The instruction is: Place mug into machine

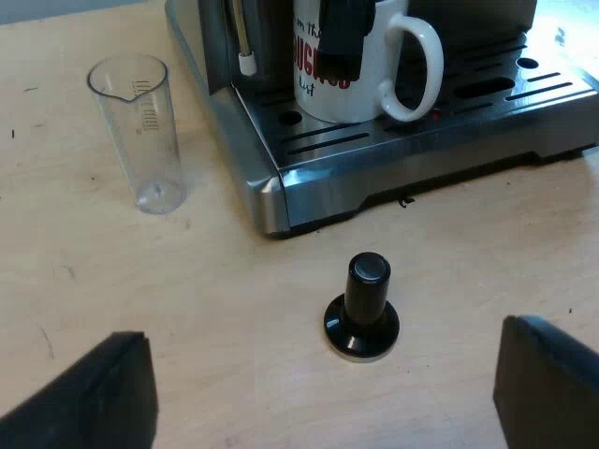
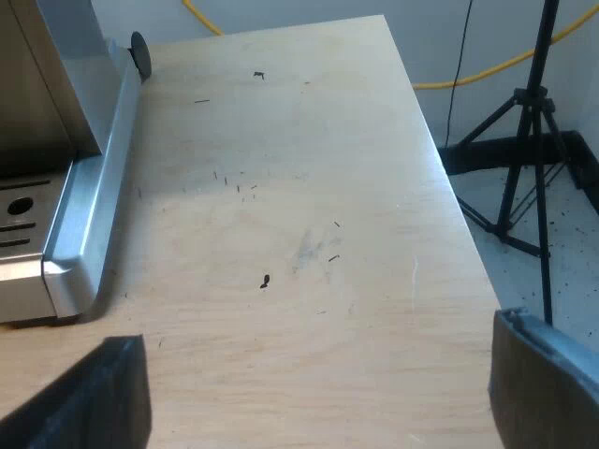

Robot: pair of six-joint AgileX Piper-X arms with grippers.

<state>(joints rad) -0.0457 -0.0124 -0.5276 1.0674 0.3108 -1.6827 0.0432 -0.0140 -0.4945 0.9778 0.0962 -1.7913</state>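
Two grippers are hovering above the wooden table, and neither is holding anything. My left gripper (image 1: pixel 323 374) is tilting down toward the front of the espresso machine (image 1: pixel 421 173), with its two black fingers (image 1: pixel 89 393) spreading wide apart and bare table (image 1: pixel 225 299) lying between them. The mug (image 1: pixel 386 79), white with red lettering, is standing upright on the machine's slotted metal drip tray (image 1: pixel 487 94), with its handle pointing sideways along the tray. A dark part of the machine is hanging in front of the mug and hiding some of the lettering. A thin metal wand (image 1: pixel 243 37) with a white tip is hanging just beside the mug. A tamper (image 1: pixel 363 304) with a black knob is standing on its base on the table, between the left fingers and the tray's front edge and touching neither. A clear measuring glass (image 1: pixel 140 131) is standing upright near the machine's corner. My right gripper (image 2: pixel 318 374) is hanging over open table beside the machine's metal side, angling down, with its fingers (image 2: pixel 552 383) also spreading wide. Past the table's edge a black tripod (image 2: pixel 529 140) is standing on the floor, and a yellow cable (image 2: pixel 487 70) is running behind it.
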